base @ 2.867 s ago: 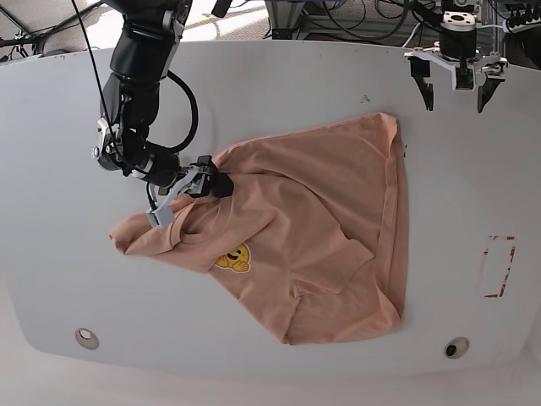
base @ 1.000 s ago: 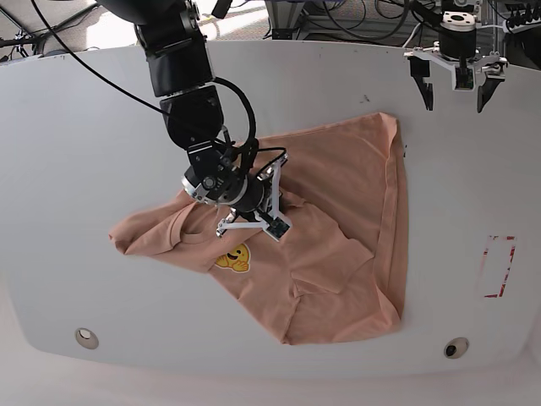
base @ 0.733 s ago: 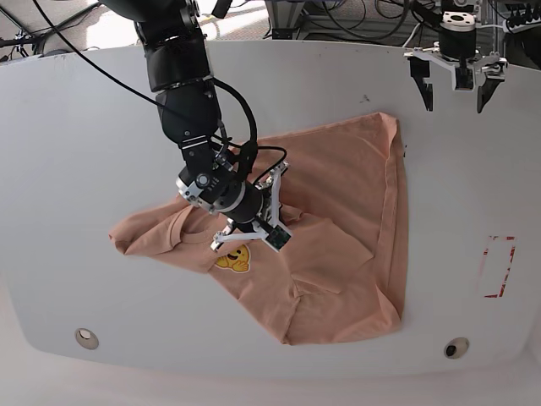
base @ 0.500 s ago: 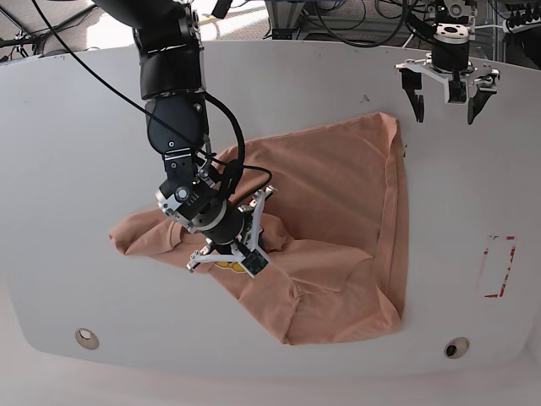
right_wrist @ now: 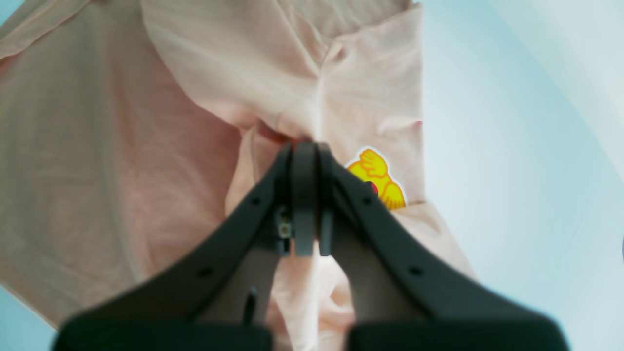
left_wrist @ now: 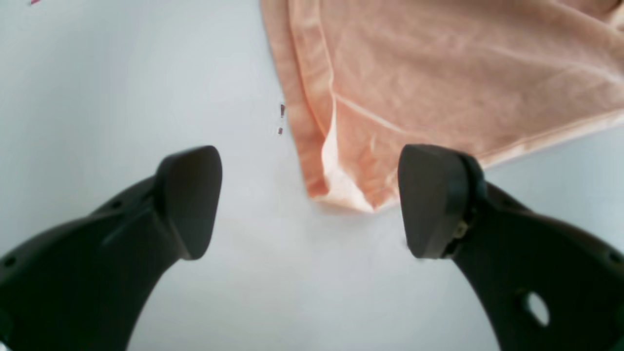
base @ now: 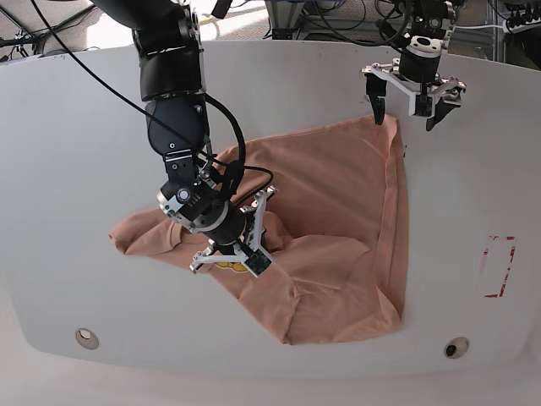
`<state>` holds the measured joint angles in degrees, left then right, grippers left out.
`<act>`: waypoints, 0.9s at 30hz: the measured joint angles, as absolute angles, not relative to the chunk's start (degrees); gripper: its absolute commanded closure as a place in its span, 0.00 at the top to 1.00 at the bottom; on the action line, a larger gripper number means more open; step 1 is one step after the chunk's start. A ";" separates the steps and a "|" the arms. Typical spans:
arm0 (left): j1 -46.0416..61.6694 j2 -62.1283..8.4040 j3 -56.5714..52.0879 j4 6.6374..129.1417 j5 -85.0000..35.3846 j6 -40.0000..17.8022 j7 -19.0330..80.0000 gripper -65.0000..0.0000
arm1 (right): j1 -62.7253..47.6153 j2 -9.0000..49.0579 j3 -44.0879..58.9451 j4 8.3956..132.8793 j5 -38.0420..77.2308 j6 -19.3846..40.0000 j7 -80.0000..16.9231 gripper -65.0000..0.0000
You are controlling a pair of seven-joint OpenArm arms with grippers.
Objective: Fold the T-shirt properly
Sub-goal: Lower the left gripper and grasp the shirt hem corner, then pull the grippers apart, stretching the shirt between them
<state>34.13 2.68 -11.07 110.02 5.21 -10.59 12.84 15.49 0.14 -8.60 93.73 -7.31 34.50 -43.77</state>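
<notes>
The right gripper [right_wrist: 304, 151] had its jaws clenched on a fold of the T-shirt [base: 338, 211] beside the yellow emblem [right_wrist: 378, 178], which the base view partly showed. Farther off, the left gripper [base: 412, 101] hung with jaws spread over the shirt's corner [left_wrist: 341, 190] on the worktop [base: 68, 135].

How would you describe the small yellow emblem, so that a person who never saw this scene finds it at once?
Start at the white table and find the salmon-peach T-shirt lying crumpled on it. The right end effector is shut on a fold of this shirt, and the yellow emblem shows just beside it. It is the only bright yellow patch with red outlines on otherwise plain cloth.
</notes>
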 measured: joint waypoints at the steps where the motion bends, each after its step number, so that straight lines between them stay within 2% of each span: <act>1: 33.06 2.68 -11.07 110.02 5.21 -10.52 13.72 0.82 | 15.46 0.14 -8.62 93.73 -7.25 34.50 -43.77 0.00; 10: 26.24 2.66 -11.07 107.46 5.37 -10.37 24.67 0.82 | 15.38 1.74 -8.32 93.71 -6.90 34.50 -43.79 0.00; 18: 24.77 2.33 -9.19 102.02 5.58 -10.13 25.32 0.81 | 15.42 1.65 -0.21 93.71 -6.85 34.70 -43.70 0.00; 20: 24.69 2.48 -8.29 100.09 4.82 -10.52 24.29 0.79 | 15.38 1.96 1.83 93.71 -7.31 36.25 -43.94 0.00; 21: 24.56 2.52 -8.19 99.48 4.67 -10.55 23.83 0.75 | 15.38 1.87 2.74 93.71 -7.14 36.93 -44.01 0.00; 23: 24.16 2.48 -8.19 98.52 4.14 -11.00 22.87 0.60 | 15.38 1.74 4.12 93.71 -7.14 38.00 -43.97 0.00; 27: 22.26 2.50 -8.14 95.81 3.40 -11.44 21.06 0.26 | 15.42 1.58 6.85 93.71 -7.09 38.24 -44.21 0.00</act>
